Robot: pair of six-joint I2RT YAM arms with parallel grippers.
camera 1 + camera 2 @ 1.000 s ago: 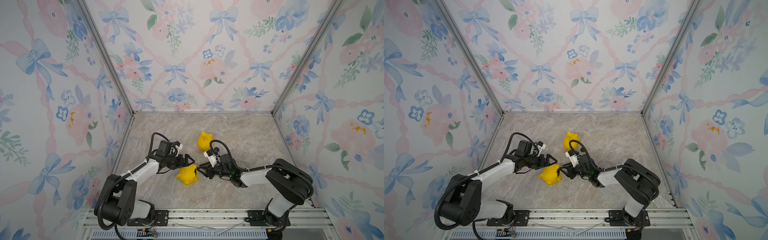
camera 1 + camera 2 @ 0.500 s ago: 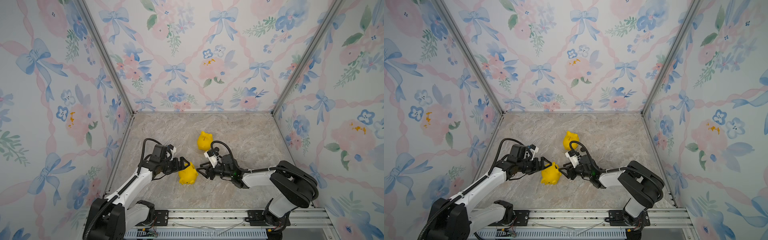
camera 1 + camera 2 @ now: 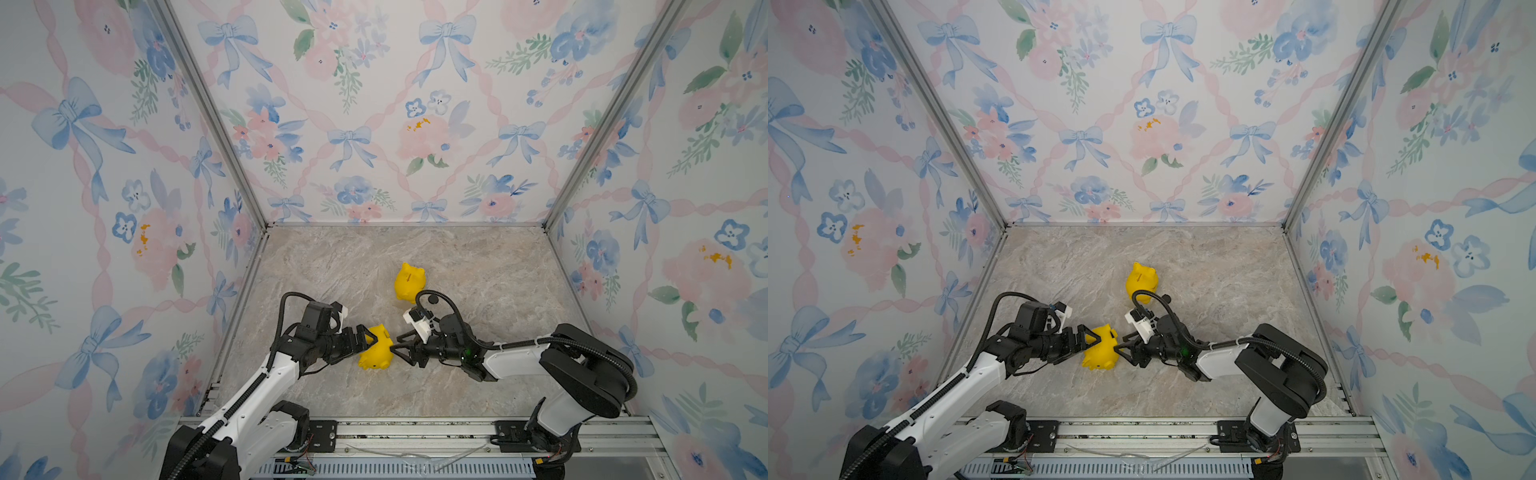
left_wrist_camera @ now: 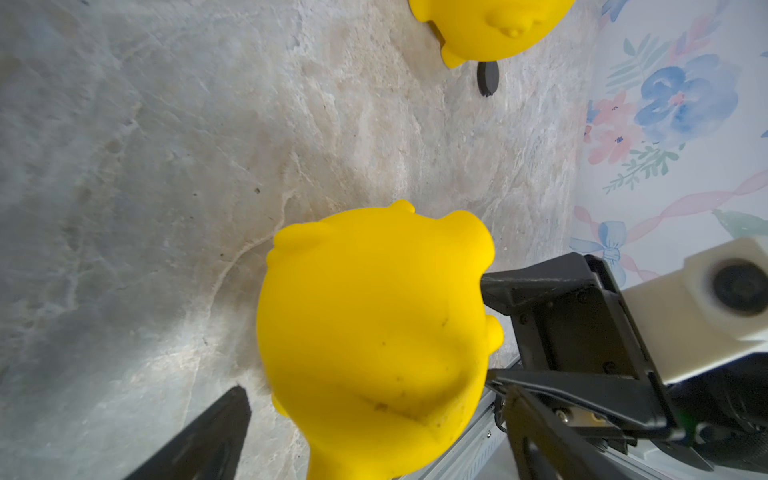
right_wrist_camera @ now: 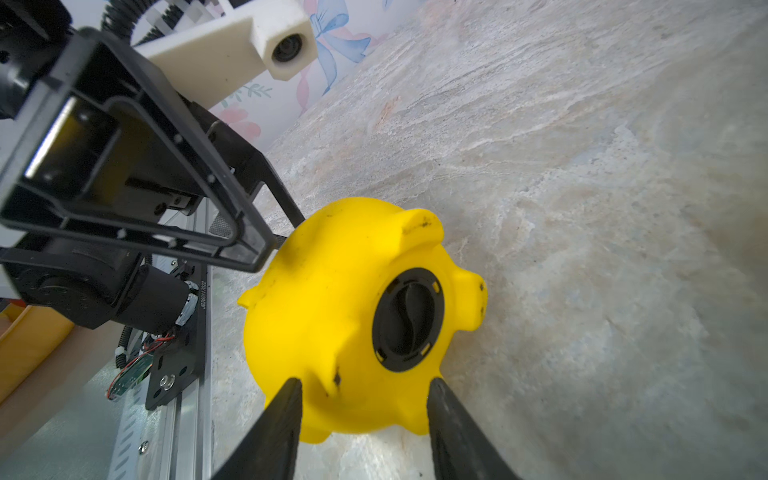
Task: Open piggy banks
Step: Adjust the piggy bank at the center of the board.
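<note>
Noting progress: approx. half done, by my reading. Far piggy bank (image 3: 409,281) sits back of centre on the tabletop (image 3: 332,266) w/ a loose plug (image 4: 488,79), black, lying just beside it, so prob. opened already. Near piggy bank (image 3: 376,353) lies on its side front-centre, between both arms, belly toward the right arm. Its seated plug (image 5: 407,320) fills the belly hole, so that one's left to do. Left end effector (image 3: 365,340) spread wide around the pig's back; the two fingers seen in left wrist view sit just off the body, no clamp evident. Right end effector (image 3: 398,350) spread abt halfway, tips flanking the belly, pinching nothing, not on the plug. Only right wrist view shows the seated plug; left wrist view and top views show the loose one clearly. Top views give layout, only the loose plug clear there.
</note>
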